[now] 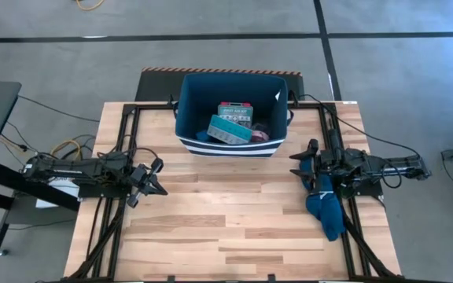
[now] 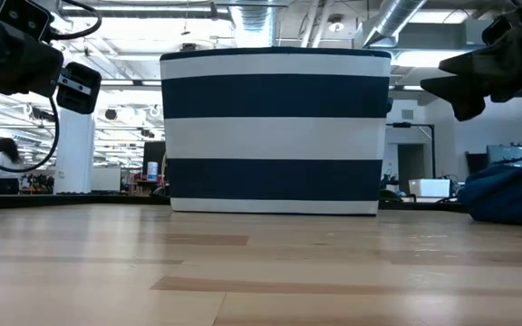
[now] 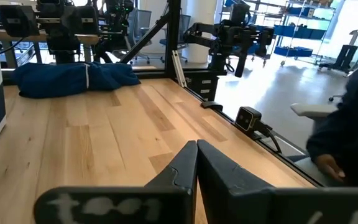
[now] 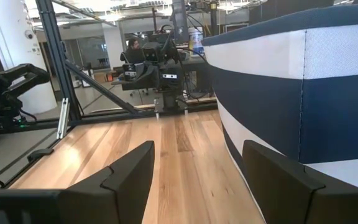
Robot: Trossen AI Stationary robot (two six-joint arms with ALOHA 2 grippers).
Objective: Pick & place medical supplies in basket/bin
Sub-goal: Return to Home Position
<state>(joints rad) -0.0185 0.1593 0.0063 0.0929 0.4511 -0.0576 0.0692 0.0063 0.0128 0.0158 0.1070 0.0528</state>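
Supplies, green box [image 1: 234, 112] and pale organiser [image 1: 229, 130], are seen from above inside the bin [image 1: 185, 118] at the counter's [image 1: 226, 220] far edge. Left wrist: left fingers [image 3: 182, 168] pressed together, empty. Right wrist: right fingers [image 4: 129, 171] spread wide, empty, parked near the bin; sorting judged done.

The upright navy striped bin [image 1: 189, 106] holds a light-blue pill organiser [image 1: 229, 130] and green first-aid box [image 1: 235, 114].
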